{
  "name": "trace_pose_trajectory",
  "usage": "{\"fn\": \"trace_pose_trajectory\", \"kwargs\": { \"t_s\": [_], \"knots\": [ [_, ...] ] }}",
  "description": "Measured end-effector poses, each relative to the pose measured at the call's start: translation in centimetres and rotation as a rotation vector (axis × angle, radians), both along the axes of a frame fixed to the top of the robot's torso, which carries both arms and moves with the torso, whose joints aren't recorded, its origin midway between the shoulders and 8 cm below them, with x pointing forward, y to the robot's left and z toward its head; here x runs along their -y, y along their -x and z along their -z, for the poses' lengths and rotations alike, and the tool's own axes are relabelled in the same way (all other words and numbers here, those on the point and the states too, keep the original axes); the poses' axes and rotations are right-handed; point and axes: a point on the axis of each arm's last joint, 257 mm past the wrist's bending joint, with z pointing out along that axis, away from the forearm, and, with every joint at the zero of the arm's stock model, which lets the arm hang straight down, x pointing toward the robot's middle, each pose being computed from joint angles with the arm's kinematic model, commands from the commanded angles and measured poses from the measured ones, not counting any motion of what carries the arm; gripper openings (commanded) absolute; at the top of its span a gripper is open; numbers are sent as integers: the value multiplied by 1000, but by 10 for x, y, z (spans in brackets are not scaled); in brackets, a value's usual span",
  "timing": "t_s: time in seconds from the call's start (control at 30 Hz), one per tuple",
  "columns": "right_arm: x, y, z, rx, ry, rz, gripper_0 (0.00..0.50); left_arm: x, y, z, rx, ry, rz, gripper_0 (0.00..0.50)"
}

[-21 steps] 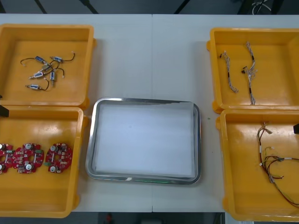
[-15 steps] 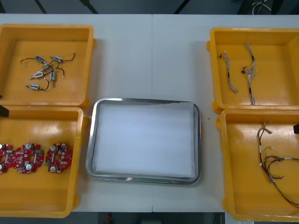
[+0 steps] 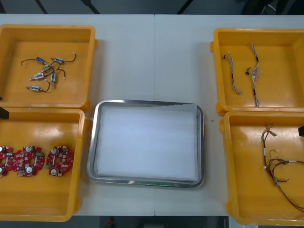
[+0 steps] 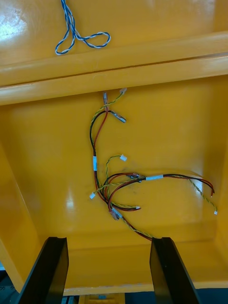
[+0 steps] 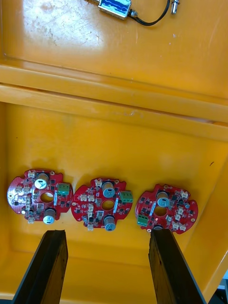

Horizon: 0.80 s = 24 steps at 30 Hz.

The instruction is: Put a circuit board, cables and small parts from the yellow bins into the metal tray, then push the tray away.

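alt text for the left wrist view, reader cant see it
Three round red circuit boards lie side by side on the floor of a yellow bin, just beyond the left gripper's open black fingers. Past its wall, a small metal part lies in the next yellow bin.

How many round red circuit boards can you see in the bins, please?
3, side by side in a row in the near left yellow bin: the first board, the middle board and the third board. None looks hidden.
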Motion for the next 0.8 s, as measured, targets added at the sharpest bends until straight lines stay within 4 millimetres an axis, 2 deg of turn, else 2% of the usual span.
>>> {"fn": "trace_pose_trajectory", "kwargs": {
  "t_s": [0.8],
  "knots": [
    [0, 0, 0, 0, 0, 0, 500, 0, 0, 0, 0, 0, 0, 500]
  ]
}}
